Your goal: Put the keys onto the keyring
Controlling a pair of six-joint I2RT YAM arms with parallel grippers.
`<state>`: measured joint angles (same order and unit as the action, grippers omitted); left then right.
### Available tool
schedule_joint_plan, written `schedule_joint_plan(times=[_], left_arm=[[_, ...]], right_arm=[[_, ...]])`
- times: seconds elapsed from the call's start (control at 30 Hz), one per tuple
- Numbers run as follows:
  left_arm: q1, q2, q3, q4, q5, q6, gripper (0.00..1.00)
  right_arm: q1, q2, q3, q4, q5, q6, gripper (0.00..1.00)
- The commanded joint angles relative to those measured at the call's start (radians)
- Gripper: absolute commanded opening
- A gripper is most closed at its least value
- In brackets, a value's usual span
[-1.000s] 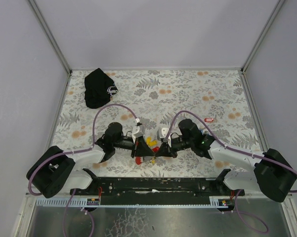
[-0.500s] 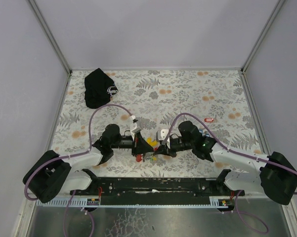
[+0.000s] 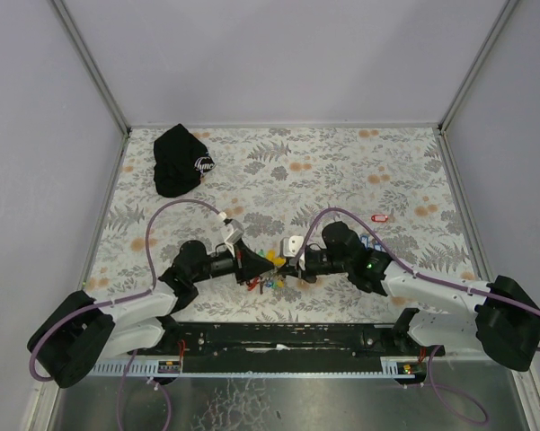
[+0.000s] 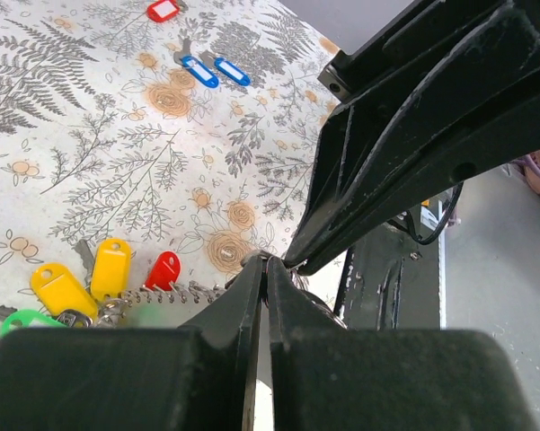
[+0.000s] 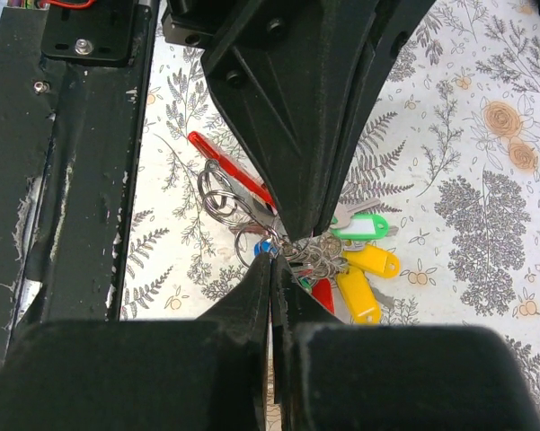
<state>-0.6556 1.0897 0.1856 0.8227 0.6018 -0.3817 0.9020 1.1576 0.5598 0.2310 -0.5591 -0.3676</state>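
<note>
- The fern-and-flower printed worktop (image 3: 341, 162) carries everything. The action is bunched at the middle of its near edge, within easy reach of both arms.
- The black left gripper (image 4: 265, 266) and black right gripper (image 5: 271, 259) meet tip to tip over the bunch, each with its fingers pressed together. Whether either nips thin wire, I cannot tell. The facing pose looks meant to work the ring from both sides.
- A black fabric cap with a white logo (image 3: 180, 160) sits by the far left corner, out of the way.
- The small keys with yellow, green and red plastic tags (image 5: 368, 262) lie clustered right beneath the tips.
- The thin wire keyring (image 5: 217, 196), beside its long red plastic piece (image 5: 225, 167), touches that cluster on the side toward the near edge.
- Two blue tags (image 4: 199, 73) and a lone red tag (image 4: 163, 11) lie well apart toward the right edge, likely yet to be collected.
</note>
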Motion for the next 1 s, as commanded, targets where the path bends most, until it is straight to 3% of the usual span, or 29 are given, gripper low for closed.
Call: schedule_joint_plan(times=[0.0,0.23,0.5,0.7,0.97], left_arm=[[-0.03,-0.046,-0.044,0.207,-0.246,-0.04,0.0],[-0.103,-0.018,-0.114,0.407,-0.423,-0.08,0.0],[-0.139,0.077,-0.141,0.575,-0.463,-0.086,0.0],[-0.139,0.027,-0.165,0.52,-0.478,-0.089,0.03],[-0.14,-0.066,-0.174,0.392,-0.499,-0.073,0.19]], right_arm=[[0.032,-0.004,0.027,-0.021,-0.027,0.01,0.0],[0.032,-0.004,0.028,0.027,-0.096,0.042,0.0],[0.034,-0.03,0.04,0.013,-0.068,0.048,0.0],[0.032,-0.063,0.053,-0.038,0.039,0.026,0.0],[0.033,-0.063,0.131,-0.165,0.084,-0.057,0.0]])
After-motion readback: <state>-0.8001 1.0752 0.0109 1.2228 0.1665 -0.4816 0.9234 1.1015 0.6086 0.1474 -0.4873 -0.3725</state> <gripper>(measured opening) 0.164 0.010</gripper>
